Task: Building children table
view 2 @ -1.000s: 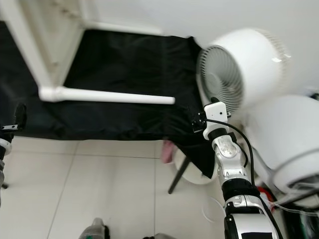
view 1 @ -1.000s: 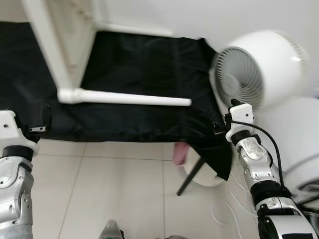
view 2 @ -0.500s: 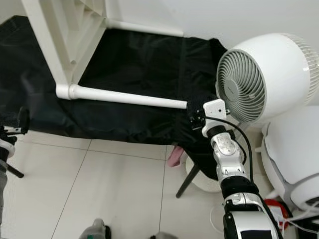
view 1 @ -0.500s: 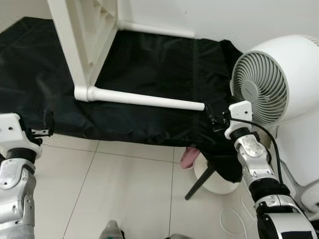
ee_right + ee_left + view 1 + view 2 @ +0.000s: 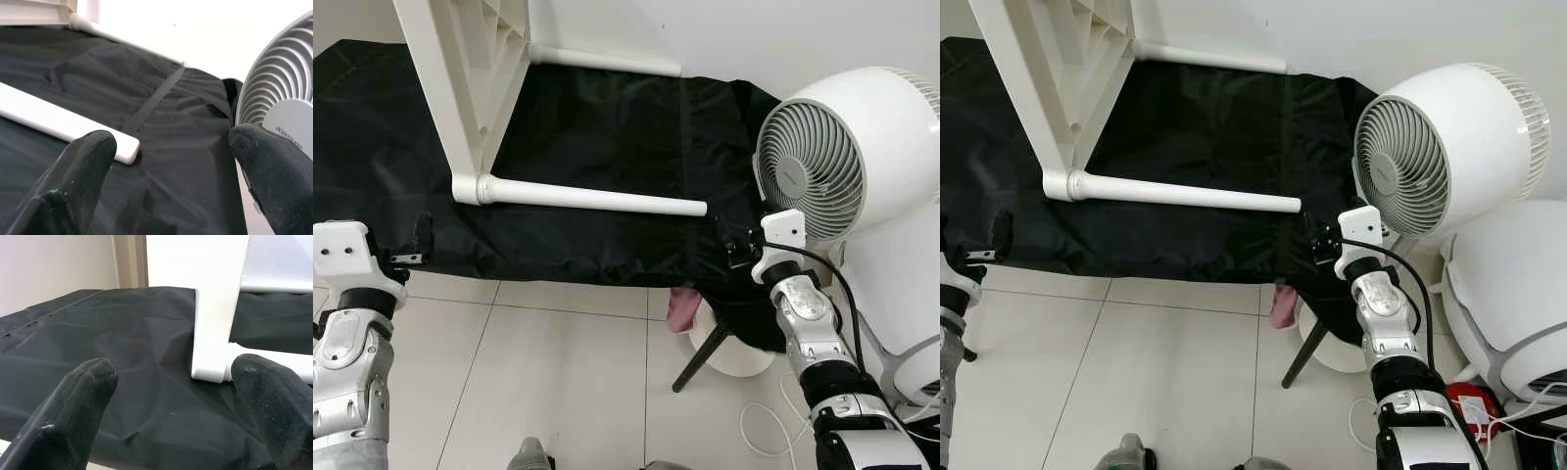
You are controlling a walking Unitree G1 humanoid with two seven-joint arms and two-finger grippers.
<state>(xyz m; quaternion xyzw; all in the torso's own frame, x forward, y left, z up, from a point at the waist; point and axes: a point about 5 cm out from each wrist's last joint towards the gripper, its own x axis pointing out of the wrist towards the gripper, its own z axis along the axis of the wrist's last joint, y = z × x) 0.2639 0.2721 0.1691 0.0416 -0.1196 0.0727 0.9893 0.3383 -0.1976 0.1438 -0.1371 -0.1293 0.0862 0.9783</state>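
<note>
right pincer [image 5: 166, 161] gapes near white leg [image 5: 592, 199], fan [image 5: 837, 157] beside.

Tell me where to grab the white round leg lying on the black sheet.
Probably grip the white round leg near its free end, closest to the open right gripper. Come down from above with one of the fingers on each side, since it lies flat on the black sheet and its other end joins the white frame.

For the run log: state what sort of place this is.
Probably a room in a home: pale tiled floor, a white fan by a plain wall, and a white table frame lying on a black sheet.
</note>
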